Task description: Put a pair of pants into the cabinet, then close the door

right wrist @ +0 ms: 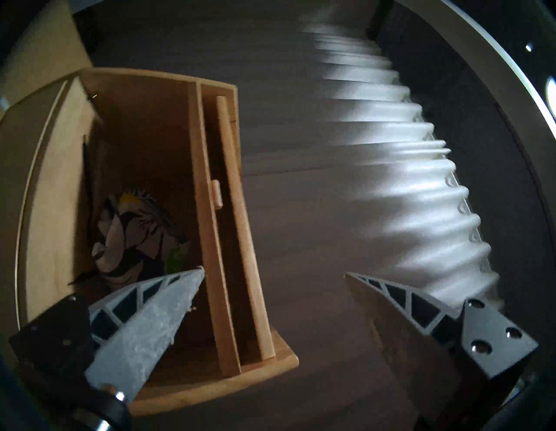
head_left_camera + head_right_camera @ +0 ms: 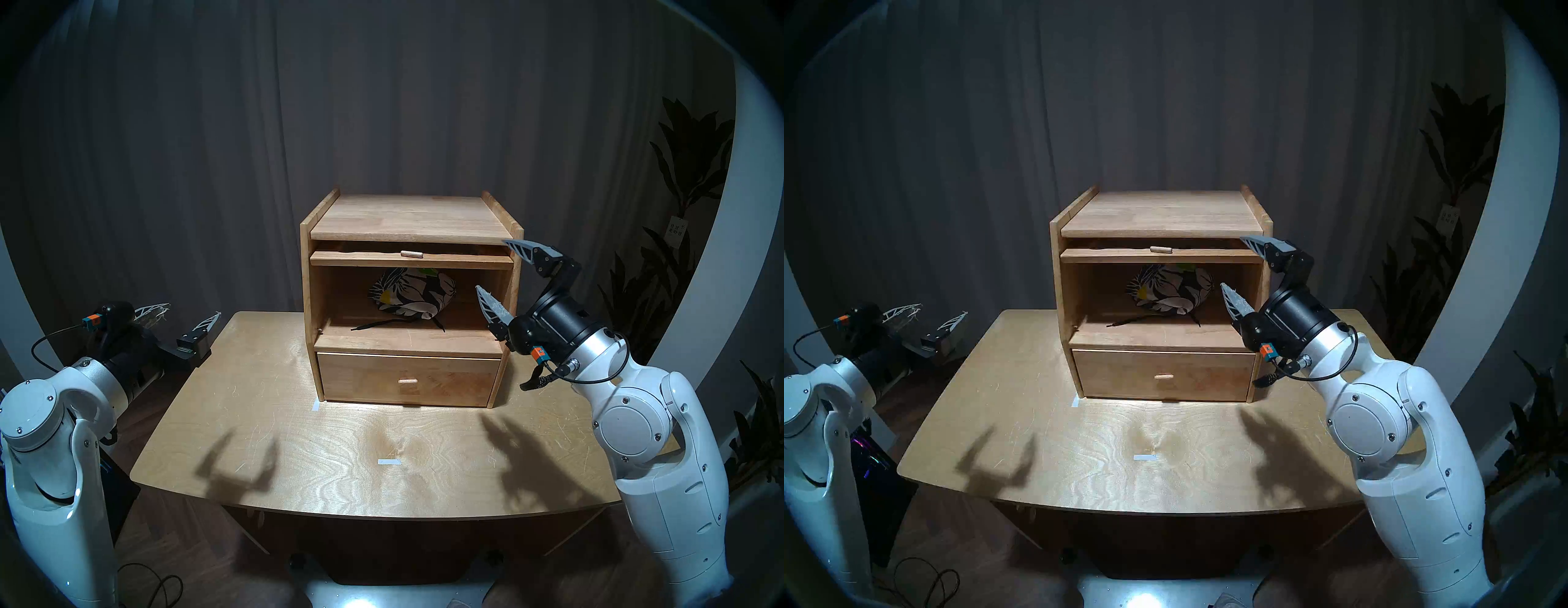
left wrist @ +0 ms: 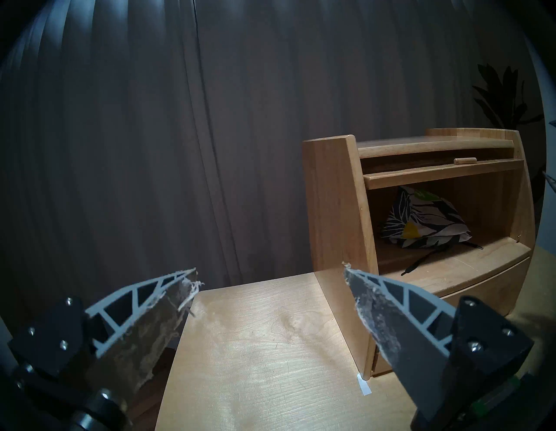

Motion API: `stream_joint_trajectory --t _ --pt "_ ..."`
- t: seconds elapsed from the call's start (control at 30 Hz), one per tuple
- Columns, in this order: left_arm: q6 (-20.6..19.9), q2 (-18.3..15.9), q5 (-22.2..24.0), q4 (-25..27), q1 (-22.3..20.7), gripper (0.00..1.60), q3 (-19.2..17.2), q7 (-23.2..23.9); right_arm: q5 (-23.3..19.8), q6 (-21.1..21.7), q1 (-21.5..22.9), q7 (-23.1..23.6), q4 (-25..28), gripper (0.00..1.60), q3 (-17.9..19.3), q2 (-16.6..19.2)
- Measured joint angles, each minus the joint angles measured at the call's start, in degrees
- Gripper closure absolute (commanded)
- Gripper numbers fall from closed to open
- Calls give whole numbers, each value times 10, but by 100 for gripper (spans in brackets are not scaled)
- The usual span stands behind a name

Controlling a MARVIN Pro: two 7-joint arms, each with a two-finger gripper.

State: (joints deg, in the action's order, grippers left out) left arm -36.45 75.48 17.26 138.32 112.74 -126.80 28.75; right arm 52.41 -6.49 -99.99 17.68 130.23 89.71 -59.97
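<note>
**Pants stowed — door not yet shut**

Pair of pants [image 2: 409, 295] lying at centre frame inside the upper compartment of the cabinet [image 2: 409, 297], bundled toward the back, black drawstring trailing forward over the shelf. Placement step judged complete. Door [image 2: 410, 258] slid back flat under the cabinet top, only its front edge and peg handle [image 2: 412, 254] showing; glass window hidden.

Right hand [image 2: 502, 271] at right of centre, empty, fingers spread wide, poised just beside the cabinet's right front edge at door height — probably lined up to draw the door out. Contact with the wood not determinable. Left hand [image 2: 180, 316] at left edge of frame, also spread and empty, parked beyond the bench [image 2: 382, 458] corner, well clear.

Right wrist view motion-blurred; pants partly covered there by a finger. Drawer below closed.
</note>
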Motion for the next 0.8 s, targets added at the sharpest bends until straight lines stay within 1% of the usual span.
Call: stream_joint_trajectory --t 0.07,0.13,0.23,0.37,0.5,0.57,0.63,0.7,0.8 --pt "4 0 5 1 7 0 -9 9 28 -2 -4 18 0 0 1 15" --pt "8 0 8 1 12 0 -16 16 47 -2 -6 30 1 0 1 24" --pt "21 2 18 4 25 0 -35 40 87 -1 -13 51 7 0 0 39" --pt "42 6 31 5 42 0 -60 73 119 17 -23 64 18 0 -8 41" --pt "58 11 42 6 54 0 -78 100 125 46 -36 62 40 0 -22 26" --pt "65 13 47 5 59 0 -86 112 120 66 -44 58 52 0 -32 13" --pt "68 15 49 5 61 0 -88 116 115 75 -48 55 56 0 -37 7" --pt "75 17 54 4 67 0 -96 128 98 100 -58 48 65 0 -49 -11" --pt "83 20 59 3 72 0 -104 142 78 130 -69 39 69 0 -52 -30"
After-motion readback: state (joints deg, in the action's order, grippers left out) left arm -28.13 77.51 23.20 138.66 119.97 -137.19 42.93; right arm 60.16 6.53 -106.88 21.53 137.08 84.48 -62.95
